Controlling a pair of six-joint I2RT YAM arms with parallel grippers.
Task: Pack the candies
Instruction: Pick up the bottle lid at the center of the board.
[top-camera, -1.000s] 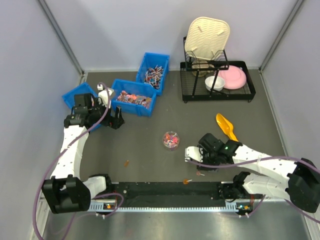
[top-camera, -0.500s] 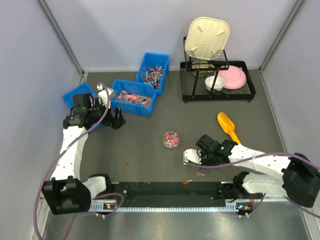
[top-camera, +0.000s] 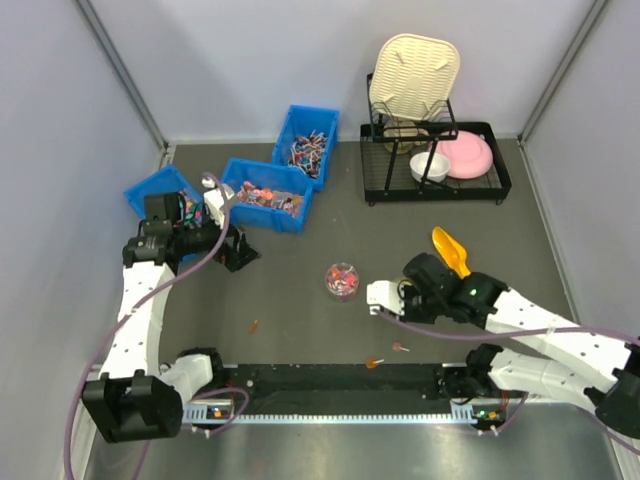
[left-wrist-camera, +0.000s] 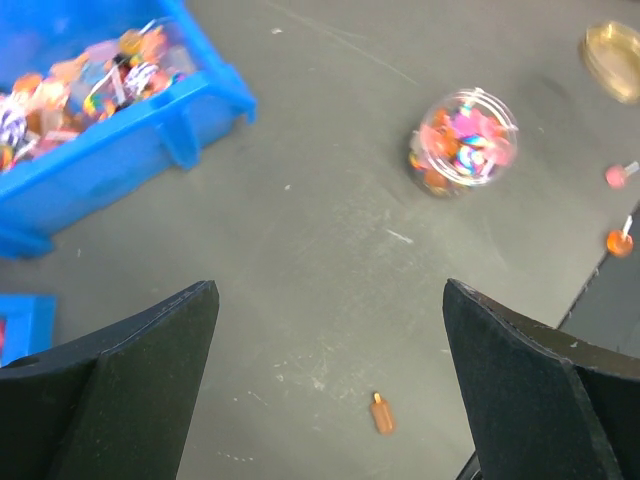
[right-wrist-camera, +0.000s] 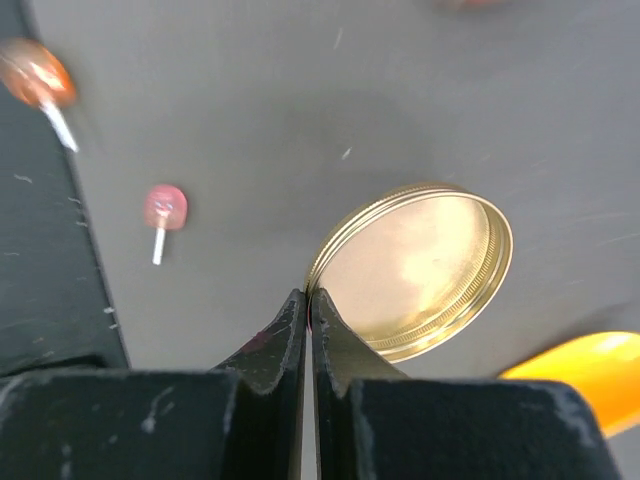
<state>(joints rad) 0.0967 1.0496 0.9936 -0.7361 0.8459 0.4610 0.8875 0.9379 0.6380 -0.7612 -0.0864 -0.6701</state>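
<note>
A small clear jar (top-camera: 342, 280) (left-wrist-camera: 463, 142) full of mixed-colour candies stands mid-table without its lid. More candies fill the middle blue bin (top-camera: 265, 195) (left-wrist-camera: 90, 110). My right gripper (top-camera: 374, 299) (right-wrist-camera: 310, 293) is just right of the jar, shut on the near rim of the gold lid (right-wrist-camera: 415, 270), whose hollow side faces the wrist camera. My left gripper (top-camera: 235, 250) (left-wrist-camera: 330, 290) hangs open in front of the bins, holding nothing. A loose orange candy (top-camera: 253, 326) (left-wrist-camera: 381, 414) lies on the table below it.
Two lollipops (top-camera: 400, 348) (top-camera: 372, 362) lie near the black front strip (top-camera: 330, 378). A yellow scoop (top-camera: 452, 252) (right-wrist-camera: 575, 360) lies right of my right gripper. Two more blue bins (top-camera: 308, 140) (top-camera: 155, 192) and a black dish rack (top-camera: 435, 160) stand further back.
My right gripper has closed from open to shut at the lid's rim and shifted a little away from the front edge. The left gripper moved slightly right, still open.
</note>
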